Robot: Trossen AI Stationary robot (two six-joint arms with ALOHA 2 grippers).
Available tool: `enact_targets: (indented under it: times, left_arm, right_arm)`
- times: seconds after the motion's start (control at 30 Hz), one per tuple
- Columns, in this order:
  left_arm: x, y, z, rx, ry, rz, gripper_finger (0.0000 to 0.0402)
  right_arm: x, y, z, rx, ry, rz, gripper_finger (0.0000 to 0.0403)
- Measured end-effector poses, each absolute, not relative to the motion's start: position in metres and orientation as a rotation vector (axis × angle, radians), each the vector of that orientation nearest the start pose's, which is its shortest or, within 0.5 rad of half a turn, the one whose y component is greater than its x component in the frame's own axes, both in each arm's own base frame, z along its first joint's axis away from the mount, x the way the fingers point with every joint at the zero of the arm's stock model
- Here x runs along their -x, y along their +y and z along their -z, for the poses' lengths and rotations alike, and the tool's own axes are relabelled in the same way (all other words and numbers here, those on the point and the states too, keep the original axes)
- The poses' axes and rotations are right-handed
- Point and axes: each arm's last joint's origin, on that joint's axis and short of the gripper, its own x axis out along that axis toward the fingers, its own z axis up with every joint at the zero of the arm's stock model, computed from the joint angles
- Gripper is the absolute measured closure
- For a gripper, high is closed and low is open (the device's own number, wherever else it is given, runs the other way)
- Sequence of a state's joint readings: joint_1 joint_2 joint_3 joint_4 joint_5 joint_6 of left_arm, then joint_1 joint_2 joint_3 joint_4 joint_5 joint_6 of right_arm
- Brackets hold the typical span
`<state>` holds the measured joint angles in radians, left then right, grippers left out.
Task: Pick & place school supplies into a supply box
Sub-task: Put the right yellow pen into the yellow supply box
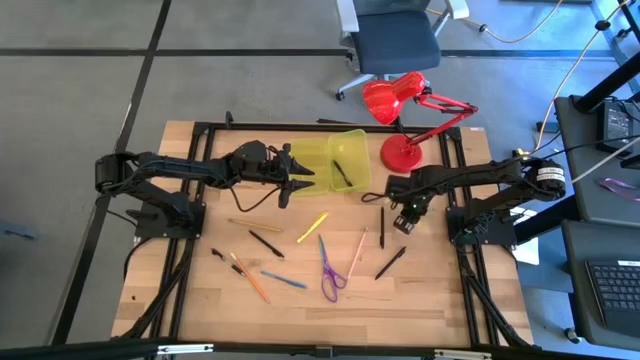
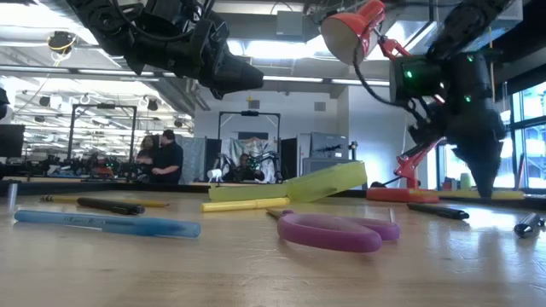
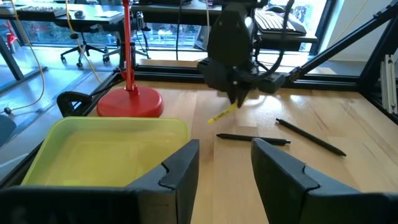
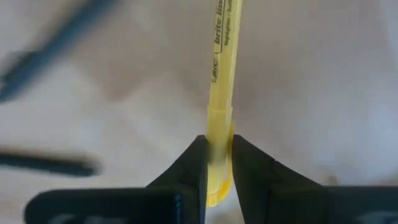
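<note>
The right gripper (image 4: 217,163) is pressed together on a yellow highlighter (image 4: 221,81), its two dark fingers pinching the barrel near one end while the printed length runs out ahead of them; the left wrist view shows the same marker hanging at a slant from that gripper, apparently clear of the table (image 1: 420,300) — so the step in hand looks like the pick just made, with the carry to the box yet to come. In the high view the right gripper (image 1: 404,222) sits near the table's middle-right, just in front of the red desk lamp (image 1: 404,110) and beside a black pen (image 1: 381,228). The supply box (image 1: 335,163) lies open at the far middle of the table, its yellow-green halves spread, one dark pen already inside the right half. The left gripper (image 1: 287,186) hovers at the box's left edge with its fingers spread and empty. The next move calls for lifting the highlighter clear, swinging it across to the near half of the box without clipping the lamp's base, and turning it to lie along the tray's length before letting go — held so close to one end, it may swing or slip. Scissors (image 1: 330,272), pencils and pens remain scattered on the wood nearer the front.
</note>
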<state>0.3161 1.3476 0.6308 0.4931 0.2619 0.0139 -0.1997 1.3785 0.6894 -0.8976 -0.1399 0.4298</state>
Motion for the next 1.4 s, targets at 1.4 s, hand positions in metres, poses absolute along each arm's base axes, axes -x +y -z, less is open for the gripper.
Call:
enact_targets:
  times: [1.4]
  left_arm:
    - [-0.267,0.08,-0.224,0.017,0.219,-0.052,0.0263]
  right_arm:
    - [-0.327,-0.16,-0.167,-0.433,1.165,0.677,0.0334]
